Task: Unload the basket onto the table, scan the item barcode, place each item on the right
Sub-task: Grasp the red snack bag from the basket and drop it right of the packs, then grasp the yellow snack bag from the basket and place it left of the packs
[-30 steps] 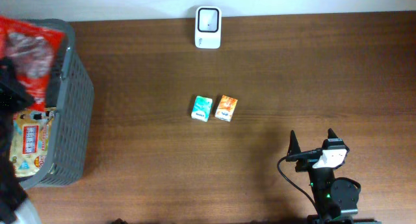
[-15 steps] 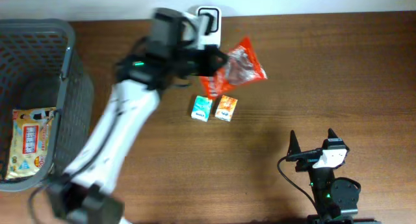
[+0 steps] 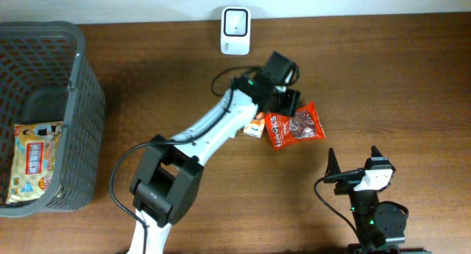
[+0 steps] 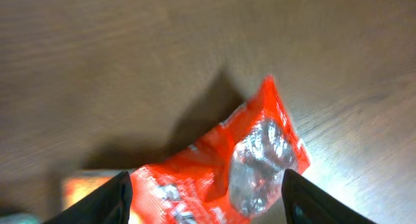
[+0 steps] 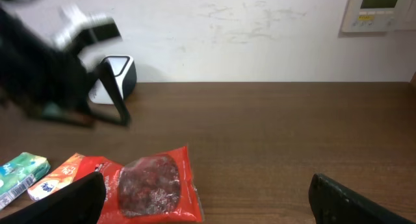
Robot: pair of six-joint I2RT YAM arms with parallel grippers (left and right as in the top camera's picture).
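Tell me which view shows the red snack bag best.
Overhead: nearly the whole red snack bag lies in frame, sharp. Left wrist shows it blurred and cropped; right wrist sees it obliquely, lower edge cut.

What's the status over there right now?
Left end effector open, over the red snack bag. Right end effector open, parked apart. Bag lies on table, short of the scanner. Orange box at its edge.

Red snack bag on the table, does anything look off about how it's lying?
The red snack bag lies at an angle, one end apparently resting on the orange box rather than flat on the table. Nothing looks spilled or torn.
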